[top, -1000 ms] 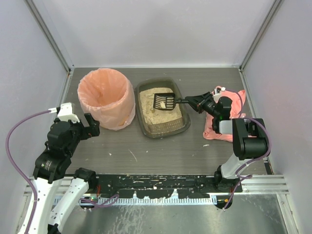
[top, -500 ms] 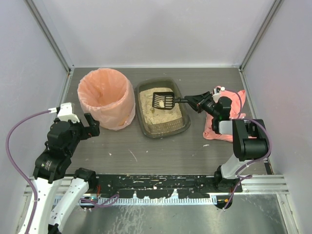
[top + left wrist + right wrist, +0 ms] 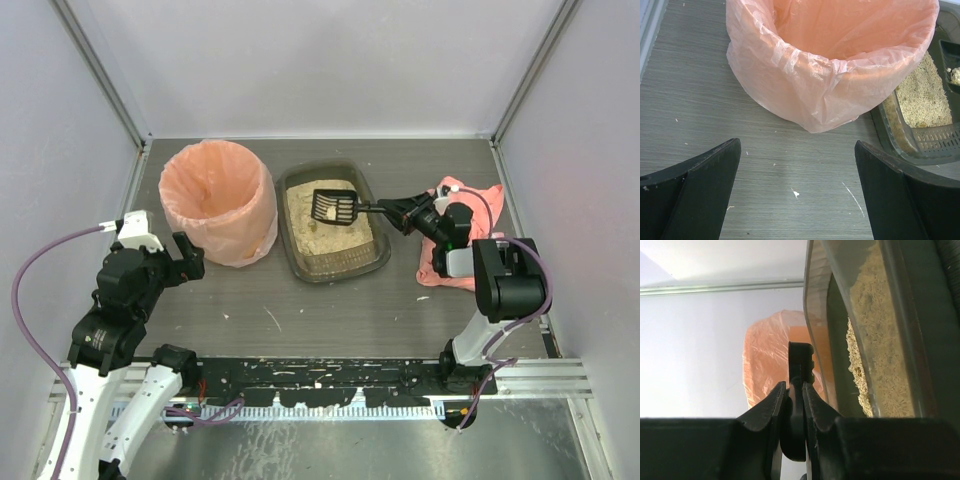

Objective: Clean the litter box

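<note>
The litter box [image 3: 340, 268], a dark olive tray of beige litter, sits mid-table. My right gripper [image 3: 392, 210] is shut on the handle of a black slotted scoop [image 3: 336, 207]. It holds the scoop level above the litter, with a pale clump [image 3: 326, 212] in its bowl. In the right wrist view the scoop handle [image 3: 799, 371] is pinched edge-on between the fingers [image 3: 767, 407], and the litter box [image 3: 840, 330] runs along the right. My left gripper [image 3: 190, 258] [image 3: 797, 195] stands open over bare table, near the bin, holding nothing.
A round bin lined with a peach-pink bag [image 3: 218, 200] [image 3: 835, 60] stands just left of the litter box [image 3: 888, 131]. A pink cloth [image 3: 470, 230] lies under my right arm. White specks dot the table [image 3: 270, 318]. Walls close in on three sides.
The right gripper has carried the scoop and its clump slightly left and away over the litter. More of the pink cloth shows. The left arm has not moved.
</note>
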`<act>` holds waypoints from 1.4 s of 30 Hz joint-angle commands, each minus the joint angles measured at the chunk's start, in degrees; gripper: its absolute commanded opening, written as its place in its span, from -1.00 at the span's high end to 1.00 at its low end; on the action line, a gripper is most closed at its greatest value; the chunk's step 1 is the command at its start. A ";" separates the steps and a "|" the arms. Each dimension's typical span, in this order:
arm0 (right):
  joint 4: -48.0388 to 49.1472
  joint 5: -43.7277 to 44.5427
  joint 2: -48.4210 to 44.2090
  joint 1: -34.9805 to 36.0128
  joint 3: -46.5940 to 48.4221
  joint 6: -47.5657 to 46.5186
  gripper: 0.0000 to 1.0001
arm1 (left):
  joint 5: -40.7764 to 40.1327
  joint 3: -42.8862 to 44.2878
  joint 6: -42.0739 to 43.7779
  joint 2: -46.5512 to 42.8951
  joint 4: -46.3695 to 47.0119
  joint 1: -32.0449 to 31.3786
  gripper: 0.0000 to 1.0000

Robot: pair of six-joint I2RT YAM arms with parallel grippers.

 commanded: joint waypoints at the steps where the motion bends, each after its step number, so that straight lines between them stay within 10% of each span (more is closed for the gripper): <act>1: -1.09 1.81 -5.99 -0.56 0.79 -0.89 0.98 | 0.34 0.50 -0.19 -0.14 2.20 0.37 -0.96; 12: -24.25 9.15 -18.43 1.75 13.85 -7.64 0.98 | 0.39 0.48 -0.20 -0.34 2.22 0.40 -0.96; 21: -36.89 16.25 -11.47 14.19 40.03 -15.42 0.98 | 0.24 0.42 -0.19 -0.31 2.18 0.35 -0.96; 42: -56.21 16.13 8.86 38.79 77.18 -77.48 0.98 | 0.03 0.41 -0.19 0.67 2.02 0.39 -0.96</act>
